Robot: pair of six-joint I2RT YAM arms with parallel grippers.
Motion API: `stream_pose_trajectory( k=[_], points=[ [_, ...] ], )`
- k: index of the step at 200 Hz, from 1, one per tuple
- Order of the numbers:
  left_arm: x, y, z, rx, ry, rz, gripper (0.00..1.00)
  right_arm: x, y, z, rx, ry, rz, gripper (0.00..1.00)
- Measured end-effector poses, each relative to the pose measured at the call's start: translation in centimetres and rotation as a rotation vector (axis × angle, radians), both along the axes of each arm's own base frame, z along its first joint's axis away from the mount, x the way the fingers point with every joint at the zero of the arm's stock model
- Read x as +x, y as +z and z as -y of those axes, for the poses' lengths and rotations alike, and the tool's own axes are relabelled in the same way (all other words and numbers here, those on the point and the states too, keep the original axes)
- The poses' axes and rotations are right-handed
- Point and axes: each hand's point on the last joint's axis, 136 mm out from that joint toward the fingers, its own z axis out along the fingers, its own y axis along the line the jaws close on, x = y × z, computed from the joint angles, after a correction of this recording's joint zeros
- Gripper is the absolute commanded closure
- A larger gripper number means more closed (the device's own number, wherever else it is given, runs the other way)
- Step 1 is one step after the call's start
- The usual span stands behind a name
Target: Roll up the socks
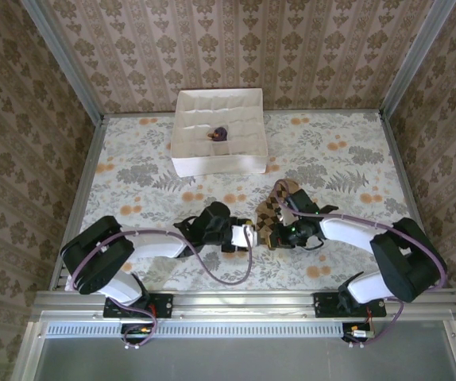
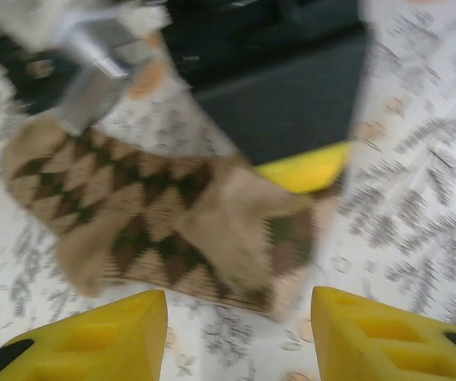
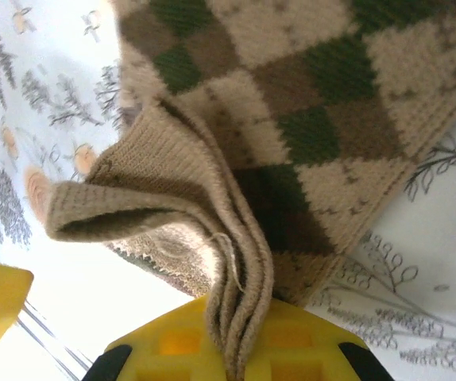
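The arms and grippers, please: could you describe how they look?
Both the left arm and right arm have white links, bulky black joint housings and looping purple cables. The fingers are yellow plastic wedges with recessed pockets.

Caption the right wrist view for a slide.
Right gripper shut on the folded cuff of the diamond-checked sock, with the floral table behind.

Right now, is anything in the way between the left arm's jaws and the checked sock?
Nothing visible. The left jaws stand open facing the checked sock, with just bare table between; the right jaws pinch its far side.
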Motion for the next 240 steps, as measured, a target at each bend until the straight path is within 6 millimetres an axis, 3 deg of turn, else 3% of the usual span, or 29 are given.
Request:
stream_pose_trajectory(
  k=[60, 121, 165, 177, 210, 230, 240],
  points=[
    [-0.2, 1.0, 0.2, -0.109, 0.035, -0.136, 0.45, -1.1, 3.4, -1.9, 0.004, 0.212, 0.244, 1.00],
    [0.8, 1.1, -0.8, -0.160, 0.060, -0.289, 0.45, -1.5, 3.1, -2.1, -0.007, 0.265, 0.271, 1.00],
    [0.0, 0.3, -0.4, -0.159, -0.004, -0.399, 0.47, -1.7, 3.0, -2.2, -0.001, 0.277, 0.267, 1.00],
    [-0.3, 0.4, -0.1, -0.162, -0.026, -0.419, 0.52, -1.8, 3.1, -2.3, 0.002, 0.278, 0.266, 1.00],
    [-0.8, 0.3, 0.6, -0.166, -0.072, -0.480, 0.83, -1.8, 3.1, -2.3, 0.005, 0.280, 0.264, 1.00],
    [-0.8, 0.5, 1.2, -0.170, -0.090, -0.509, 0.94, -1.8, 3.1, -2.3, 0.005, 0.280, 0.264, 1.00],
    [-0.8, 0.5, 1.3, -0.171, -0.095, -0.515, 0.98, -1.8, 3.1, -2.3, 0.005, 0.280, 0.263, 0.94]
  ],
)
